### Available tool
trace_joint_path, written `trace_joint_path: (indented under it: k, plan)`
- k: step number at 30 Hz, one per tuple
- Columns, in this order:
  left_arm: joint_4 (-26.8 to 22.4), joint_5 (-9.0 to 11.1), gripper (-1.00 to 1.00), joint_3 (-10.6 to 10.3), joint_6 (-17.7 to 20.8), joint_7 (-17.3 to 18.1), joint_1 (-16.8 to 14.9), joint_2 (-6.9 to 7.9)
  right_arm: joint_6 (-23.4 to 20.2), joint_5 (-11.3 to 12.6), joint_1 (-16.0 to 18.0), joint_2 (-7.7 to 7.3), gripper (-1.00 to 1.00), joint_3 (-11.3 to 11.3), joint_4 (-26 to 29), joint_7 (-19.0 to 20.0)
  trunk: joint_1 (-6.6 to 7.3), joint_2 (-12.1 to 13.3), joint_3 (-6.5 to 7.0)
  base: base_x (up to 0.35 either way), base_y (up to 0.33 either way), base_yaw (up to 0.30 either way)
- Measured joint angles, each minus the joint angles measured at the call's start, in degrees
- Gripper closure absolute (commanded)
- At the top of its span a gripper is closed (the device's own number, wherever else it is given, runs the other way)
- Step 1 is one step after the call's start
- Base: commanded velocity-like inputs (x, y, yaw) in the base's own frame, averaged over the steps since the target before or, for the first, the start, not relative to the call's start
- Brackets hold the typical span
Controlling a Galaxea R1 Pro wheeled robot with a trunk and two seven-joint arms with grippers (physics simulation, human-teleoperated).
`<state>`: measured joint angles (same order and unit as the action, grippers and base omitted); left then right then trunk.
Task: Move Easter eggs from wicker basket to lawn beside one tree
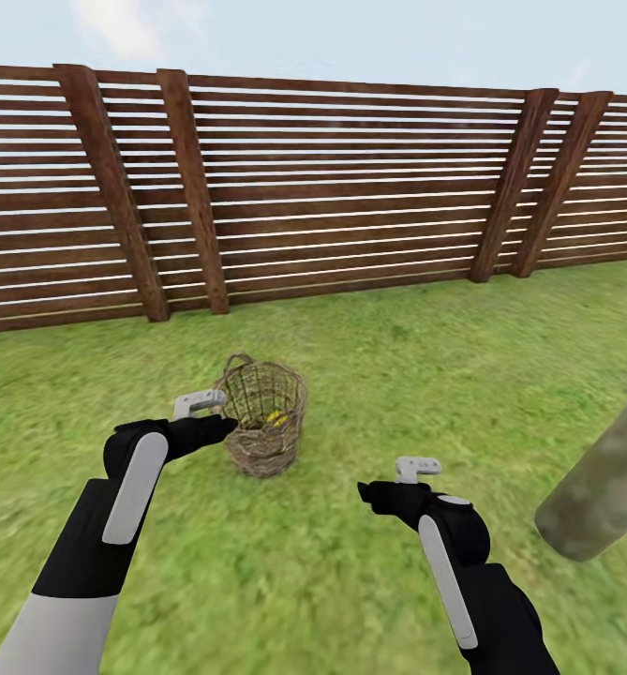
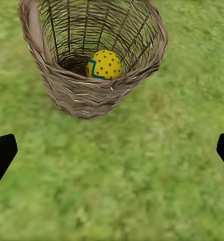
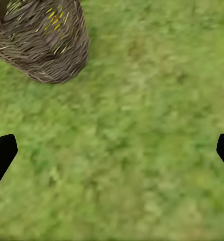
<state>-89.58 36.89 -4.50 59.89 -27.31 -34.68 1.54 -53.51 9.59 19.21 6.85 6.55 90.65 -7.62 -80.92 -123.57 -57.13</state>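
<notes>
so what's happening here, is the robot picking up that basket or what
Not quite. The robot stands on the lawn with both arms out over the grass. Its left gripper is open, right beside the wicker basket, while the right gripper is open too and off to the side, holding nothing. One yellow, red-dotted Easter egg sits inside the basket; others can't be made out. A tree trunk stands to the robot's right.
</notes>
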Motion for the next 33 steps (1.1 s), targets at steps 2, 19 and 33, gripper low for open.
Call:
trace_joint_path:
  k: [2,19,33]
  plan:
    - [-0.01,0.0,-1.0,0.01,0.0,0.02,0.0,0.0,0.0,0.0,0.0,0.0,-1.0,0.0,0.0,-0.01,0.0,0.0,0.0,0.047,0.011,0.0]
    - [0.04,-0.01,-1.0,-0.06,0.0,-0.03,0.0,0.05,0.01,0.0,0.0,0.0,-1.0,0.0,-0.01,0.03,0.03,0.0,0.0,0.264,0.084,0.0]
    - [0.23,-0.08,-1.0,-0.07,-0.01,-0.26,-0.01,-0.01,0.01,0.0,-0.01,0.0,-1.0,-0.09,0.02,0.03,0.03,0.0,0.27,0.32,-0.006,-0.114]
